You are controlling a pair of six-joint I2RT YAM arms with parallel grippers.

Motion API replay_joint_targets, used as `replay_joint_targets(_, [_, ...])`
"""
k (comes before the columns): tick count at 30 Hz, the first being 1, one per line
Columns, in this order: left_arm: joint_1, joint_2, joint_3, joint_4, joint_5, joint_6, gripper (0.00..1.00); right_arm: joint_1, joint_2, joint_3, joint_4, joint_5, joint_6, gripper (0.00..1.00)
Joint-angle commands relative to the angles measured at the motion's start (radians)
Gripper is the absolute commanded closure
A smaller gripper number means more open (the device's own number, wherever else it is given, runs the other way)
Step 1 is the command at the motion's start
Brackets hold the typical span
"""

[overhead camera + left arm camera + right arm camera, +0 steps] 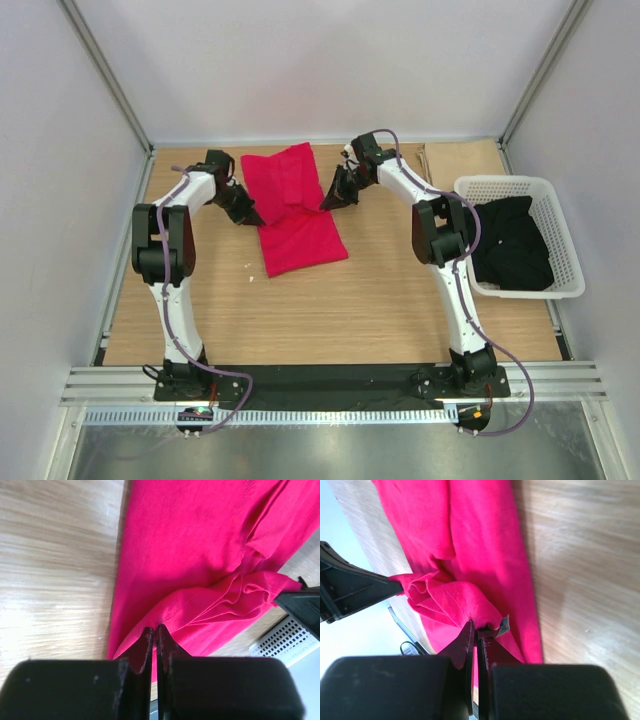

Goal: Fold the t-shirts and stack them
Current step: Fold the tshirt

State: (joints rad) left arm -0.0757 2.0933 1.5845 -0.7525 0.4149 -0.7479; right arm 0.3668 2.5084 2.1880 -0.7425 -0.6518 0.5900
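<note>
Item 1. Arm bases: two, bolted side by side on a black plate (330, 378) at the near edge of the table (380, 310), a pale wood-grain surface. Both arms reach away from the bases toward the middle of the table.

Item 2. Left gripper (248, 215): at the left edge of the red t-shirt (300, 225). In the left wrist view its jaws (154, 630) are pressed together, with red cloth caught at their tips.

Item 3. Right gripper (330, 200): at the shirt's right edge, across from the left one. In the right wrist view its jaws (475, 627) are closed on a pinch of red fabric, a small pale tag (502, 625) showing just beside the tips.

Item 4. Red t-shirt: one, bright crimson, lying lengthwise at the centre of the table, its near end flat on the wood and its far end toward the back wall. Between the two grippers the cloth (190, 555) is gathered into a bunched ridge of folds (445, 597); the rest lies flat.

Item 5. Basket (505, 183): white plastic lattice, on the right side of the table, well apart from the shirt. It holds dark cloth (510, 245), heaped; what kind of garment cannot be told.

Item 6. Enclosure: plain white walls (330, 70) with metal corner posts, at the back and both sides.
</note>
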Motion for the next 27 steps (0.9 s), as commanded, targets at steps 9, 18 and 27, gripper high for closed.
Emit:
replay_joint_targets(9, [0.025, 0.031, 0.072, 0.016, -0.01, -0.021, 0.96, -0.019, 0.044, 0.07, 0.104, -0.039, 0.083, 0.88])
replay_joint_targets(18, [0.04, -0.084, 0.094, 0.042, -0.141, -0.004, 0.51, -0.032, 0.027, 0.079, 0.288, -0.028, 0.295, 0.54])
replay_joint_targets(27, [0.002, -0.259, -0.084, 0.213, 0.06, -0.011, 0.57, -0.026, -0.098, 0.081, 0.066, 0.018, 0.074, 0.45])
